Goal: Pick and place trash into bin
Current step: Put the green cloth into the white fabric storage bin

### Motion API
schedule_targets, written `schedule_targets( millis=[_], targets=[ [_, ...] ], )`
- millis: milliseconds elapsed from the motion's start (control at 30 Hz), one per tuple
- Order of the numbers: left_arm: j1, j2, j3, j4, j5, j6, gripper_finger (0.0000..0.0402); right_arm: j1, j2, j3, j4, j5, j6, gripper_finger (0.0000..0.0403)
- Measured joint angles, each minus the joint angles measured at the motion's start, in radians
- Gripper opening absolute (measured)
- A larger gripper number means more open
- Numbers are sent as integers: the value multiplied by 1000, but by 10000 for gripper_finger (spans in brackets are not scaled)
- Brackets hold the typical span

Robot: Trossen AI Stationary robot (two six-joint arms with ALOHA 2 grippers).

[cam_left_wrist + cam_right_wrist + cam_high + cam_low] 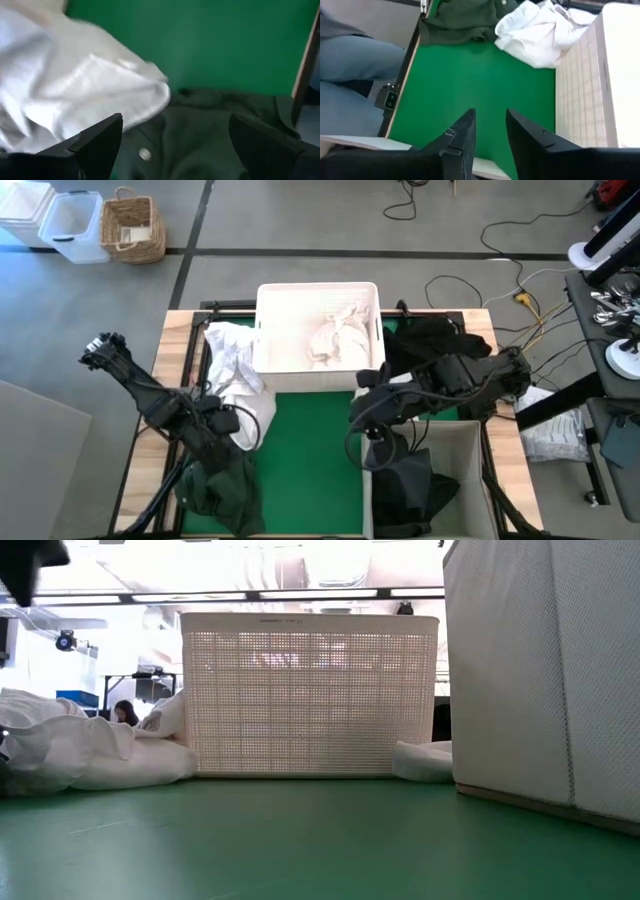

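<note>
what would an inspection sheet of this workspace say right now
surface: green mat, bare in the middle
job's things: white sheets left of the tub, one sheet inside it; green garment near left; black cloth far right; grey bin holds dark cloth
clutter: nothing seen
grippers: left pincer open over green garment; right pincer nearly closed, empty
cables: loose on floor
surroundings: wicker basket, clear boxes

Ahead of me the white mesh tub (pixel 309 695) stands on the green tabletop (pixel 300 840), white sheets (pixel 85 752) heaped beside it, touching.
</note>
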Motion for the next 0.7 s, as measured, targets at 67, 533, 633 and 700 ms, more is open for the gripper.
schedule_targets(
  millis=[67, 533, 633, 700],
  targets=[
    [-24, 16, 0, 0, 31, -44, 339, 14, 0, 0, 0, 18, 27, 104],
    [-155, 145, 18, 1, 93, -253, 339, 156, -18, 0, -58, 157, 93, 97],
    [-163, 165, 22, -33, 111, -325, 339, 181, -18, 0, -70, 188, 115, 96],
    [-167, 181, 22, -83, 143, -409, 339, 196, -19, 0, -69, 201, 123, 100]
  ],
)
